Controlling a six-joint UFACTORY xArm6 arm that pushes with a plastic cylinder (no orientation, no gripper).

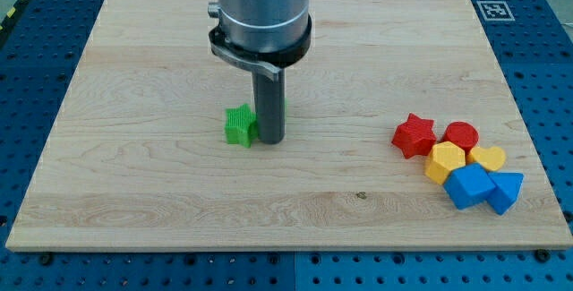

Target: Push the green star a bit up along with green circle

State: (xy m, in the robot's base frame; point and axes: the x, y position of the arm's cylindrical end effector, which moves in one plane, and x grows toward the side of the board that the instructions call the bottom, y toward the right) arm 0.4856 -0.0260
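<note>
- The arm comes down from the view's top, its rod upright.
- My tip rests on the board.

A pale wooden board lies on a blue pegboard table. Near the board's right edge, six small blocks huddle together: a red star, a red round block, a yellow hexagon, a yellow heart, a blue cube and a blue triangle. A black-and-white marker tag sits at the board's top right corner.
</note>
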